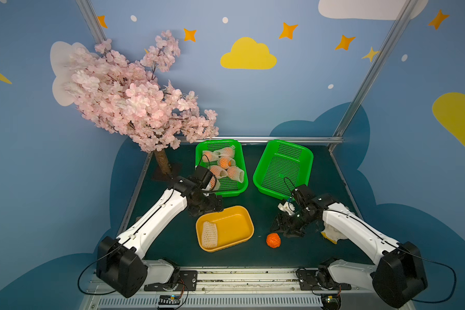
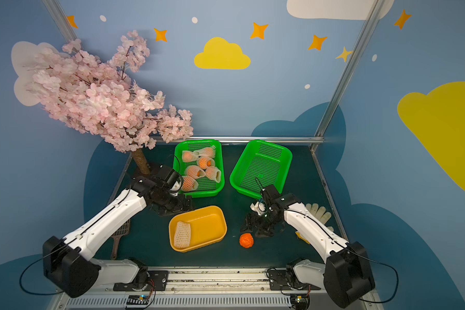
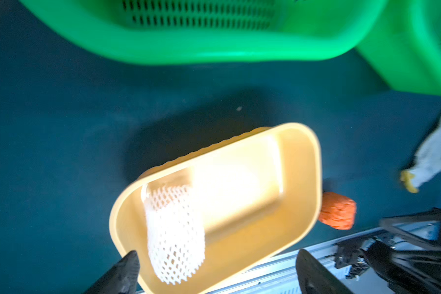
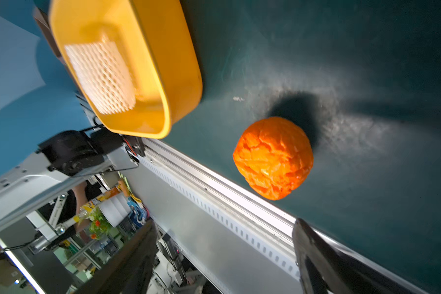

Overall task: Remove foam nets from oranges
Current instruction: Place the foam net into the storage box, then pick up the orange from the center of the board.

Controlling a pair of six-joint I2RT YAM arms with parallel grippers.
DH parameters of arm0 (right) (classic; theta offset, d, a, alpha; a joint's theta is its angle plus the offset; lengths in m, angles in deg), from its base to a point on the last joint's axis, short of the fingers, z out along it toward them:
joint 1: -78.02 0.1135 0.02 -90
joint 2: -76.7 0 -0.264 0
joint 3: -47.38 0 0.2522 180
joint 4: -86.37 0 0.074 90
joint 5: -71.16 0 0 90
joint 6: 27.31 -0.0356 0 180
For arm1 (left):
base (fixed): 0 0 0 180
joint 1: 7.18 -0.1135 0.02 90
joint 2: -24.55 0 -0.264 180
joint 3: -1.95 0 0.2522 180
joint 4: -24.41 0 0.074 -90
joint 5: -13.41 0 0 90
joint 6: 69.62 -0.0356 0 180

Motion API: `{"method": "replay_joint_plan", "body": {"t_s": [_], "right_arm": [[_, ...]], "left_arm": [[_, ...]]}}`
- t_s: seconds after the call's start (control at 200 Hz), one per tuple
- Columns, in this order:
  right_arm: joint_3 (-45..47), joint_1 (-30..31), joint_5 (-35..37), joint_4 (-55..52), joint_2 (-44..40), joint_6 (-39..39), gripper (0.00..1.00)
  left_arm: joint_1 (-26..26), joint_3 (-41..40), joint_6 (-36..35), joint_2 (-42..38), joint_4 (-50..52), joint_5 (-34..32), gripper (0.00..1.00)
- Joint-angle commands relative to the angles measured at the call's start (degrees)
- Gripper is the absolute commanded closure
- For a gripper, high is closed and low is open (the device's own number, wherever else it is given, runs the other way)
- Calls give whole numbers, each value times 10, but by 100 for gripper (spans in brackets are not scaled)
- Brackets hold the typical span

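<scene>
1. Right wrist view showed a bare orange (image 4: 273, 157) on the mat (image 4: 367, 63); in both top views it lay at 3 o'clock from the yellow tray (image 1: 252, 228) holding one empty foam net (image 1: 209, 234).
2. Left gripper (image 3: 218, 254) and right gripper (image 4: 224, 224) gaped, empty.
3. Right gripper would best straddle the orange squarely, squeezing gently lest it roll.

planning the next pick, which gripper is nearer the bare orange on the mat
Right. The right gripper hovers just behind the bare orange; the left gripper is across the yellow tray.

The tray (image 1: 239, 222) is glossy plastic, the foam net (image 1: 209, 234) soft mesh, the orange (image 1: 273, 240) rough-skinned.
</scene>
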Motion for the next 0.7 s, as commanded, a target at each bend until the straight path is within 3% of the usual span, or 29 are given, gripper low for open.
{"method": "replay_joint_plan", "body": {"t_s": [0.0, 0.245, 0.561, 0.691], "right_arm": [[30, 12, 15, -1, 1, -27, 17], [28, 23, 6, 54, 73, -21, 17], [-1, 42, 5, 95, 180, -13, 20], [-18, 47, 15, 69, 196, 1, 32]], "left_arm": [[-1, 9, 18, -49, -28, 22, 3], [-1, -10, 9, -176, -124, 13, 0], [-2, 15, -8, -221, -66, -16, 0], [-3, 14, -11, -240, -51, -35, 0]]}}
